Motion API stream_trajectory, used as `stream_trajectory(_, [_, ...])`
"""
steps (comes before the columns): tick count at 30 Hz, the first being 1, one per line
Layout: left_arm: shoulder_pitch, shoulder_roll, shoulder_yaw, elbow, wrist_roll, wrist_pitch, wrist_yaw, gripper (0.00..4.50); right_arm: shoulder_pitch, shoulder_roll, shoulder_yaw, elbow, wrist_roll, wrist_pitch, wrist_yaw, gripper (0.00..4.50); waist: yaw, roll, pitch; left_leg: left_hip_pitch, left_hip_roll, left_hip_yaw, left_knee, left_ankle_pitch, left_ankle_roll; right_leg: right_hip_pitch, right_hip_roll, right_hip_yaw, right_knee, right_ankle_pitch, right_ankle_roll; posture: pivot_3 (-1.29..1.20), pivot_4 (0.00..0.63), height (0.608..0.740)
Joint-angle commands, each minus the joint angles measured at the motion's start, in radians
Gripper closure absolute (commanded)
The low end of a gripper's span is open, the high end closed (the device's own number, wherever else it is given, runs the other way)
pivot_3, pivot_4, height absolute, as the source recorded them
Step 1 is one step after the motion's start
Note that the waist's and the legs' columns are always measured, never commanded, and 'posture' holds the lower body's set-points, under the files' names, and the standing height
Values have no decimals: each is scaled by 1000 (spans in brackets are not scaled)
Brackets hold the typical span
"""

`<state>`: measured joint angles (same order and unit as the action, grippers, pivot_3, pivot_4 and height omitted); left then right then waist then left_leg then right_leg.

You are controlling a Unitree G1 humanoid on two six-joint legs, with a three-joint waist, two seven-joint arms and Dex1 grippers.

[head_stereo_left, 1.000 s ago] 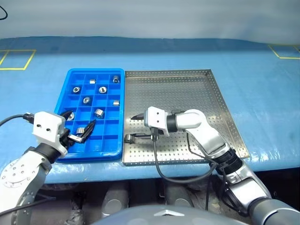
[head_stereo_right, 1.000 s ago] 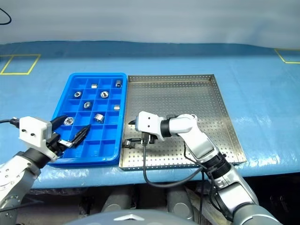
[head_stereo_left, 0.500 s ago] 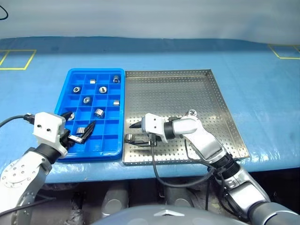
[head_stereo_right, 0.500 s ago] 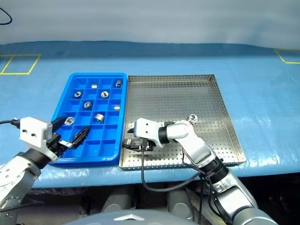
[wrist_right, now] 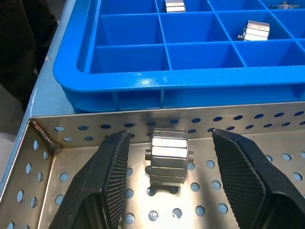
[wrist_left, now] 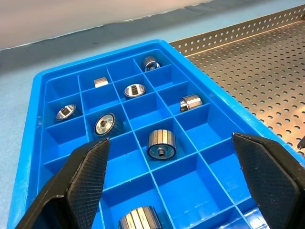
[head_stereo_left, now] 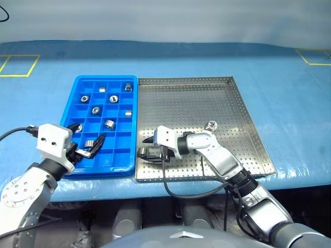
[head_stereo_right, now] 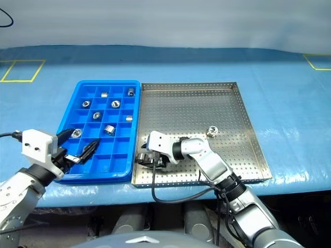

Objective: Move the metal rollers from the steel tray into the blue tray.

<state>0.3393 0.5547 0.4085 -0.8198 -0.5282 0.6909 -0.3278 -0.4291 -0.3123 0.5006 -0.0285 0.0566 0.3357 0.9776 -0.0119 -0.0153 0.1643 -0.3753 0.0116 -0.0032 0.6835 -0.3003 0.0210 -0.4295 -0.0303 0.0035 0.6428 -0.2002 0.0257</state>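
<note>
The steel tray point(head_stereo_left: 191, 98) lies right of the blue tray point(head_stereo_left: 116, 161). A hexagonal metal roller point(wrist_right: 169, 155) lies on its side in the steel tray's near left corner. My right gripper point(head_stereo_left: 145, 147) is low over it, open, with one finger point(wrist_right: 112, 171) on each side and a gap to each. A second roller point(head_stereo_left: 210, 124) sits further right in the steel tray. Several rollers point(wrist_left: 161, 144) lie in separate compartments of the blue tray. My left gripper point(head_stereo_left: 87, 137) hovers open over that tray's near part, holding nothing.
Both trays rest on a blue-covered table point(head_stereo_left: 289, 103) near its front edge. Yellow tape squares point(head_stereo_left: 18, 65) mark the far corners. A black cable point(head_stereo_left: 176, 188) hangs from my right wrist over the table's edge.
My right gripper has sunk toward the steel tray's near left corner and rolled a little. The lowered arm uncovers the second roller. My left gripper has kept still.
</note>
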Motion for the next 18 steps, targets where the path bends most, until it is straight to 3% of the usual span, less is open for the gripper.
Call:
stream_trajectory(1, [-3,6,14,-32,2,-3,1,0,-7,11,-5,19,-1,-12,-10,1946,0,0,0,0,0,0,0,0,0,0,0,0,0,0,0,15,150,740])
stream_trajectory(3, [-7,7,13,-31,2,-2,1,0,-9,16,-6,35,-4,-14,-14,2398,0,0,0,0,0,0,0,0,0,0,0,0,0,0,0,15,150,740])
stream_trajectory(7, [-8,8,12,-33,3,-2,1,0,-10,17,-7,41,-9,-20,-20,3706,0,0,0,0,0,0,0,0,0,0,0,0,0,0,0,11,150,740])
stream_trajectory(12, [-11,6,11,-31,-1,-3,-3,0,-30,0,-27,24,-28,-39,-40,3759,0,0,0,0,0,0,0,0,0,0,0,0,0,0,1,10,150,740])
stream_trajectory(18, [-4,8,19,-26,-3,-2,-8,0,-170,-34,-68,37,-142,-107,-156,3759,-3,0,0,0,-1,1,1,0,0,0,0,1,0,1,1,2,150,740])
